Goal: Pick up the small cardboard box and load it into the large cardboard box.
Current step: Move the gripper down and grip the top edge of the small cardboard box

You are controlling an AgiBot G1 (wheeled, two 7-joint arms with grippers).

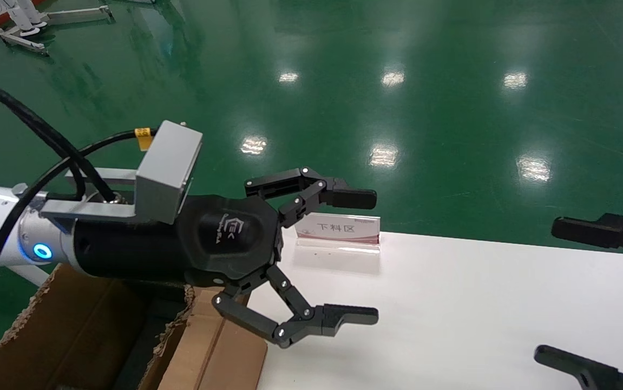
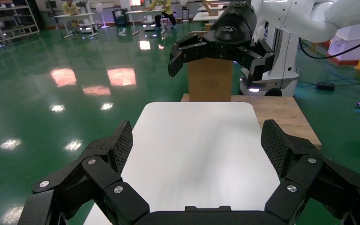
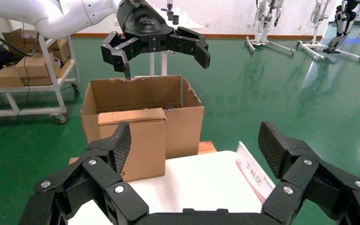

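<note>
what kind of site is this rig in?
Likely a robot test hall or factory floor: glossy green floor, other robots on stands, carts of cartons, people at benches.

One large cardboard box (image 3: 187, 117), two small cardboard boxes (image 3: 138, 140), two claws, one white table (image 1: 452, 309), one sign (image 1: 338, 228)

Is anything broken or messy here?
Yes, a little. The large cardboard box has ragged, torn flap edges, seen beside the white table in the head view. The small cardboard box next to it looks clean-edged. The left gripper is open above them, empty; the right gripper is open over the table.
</note>
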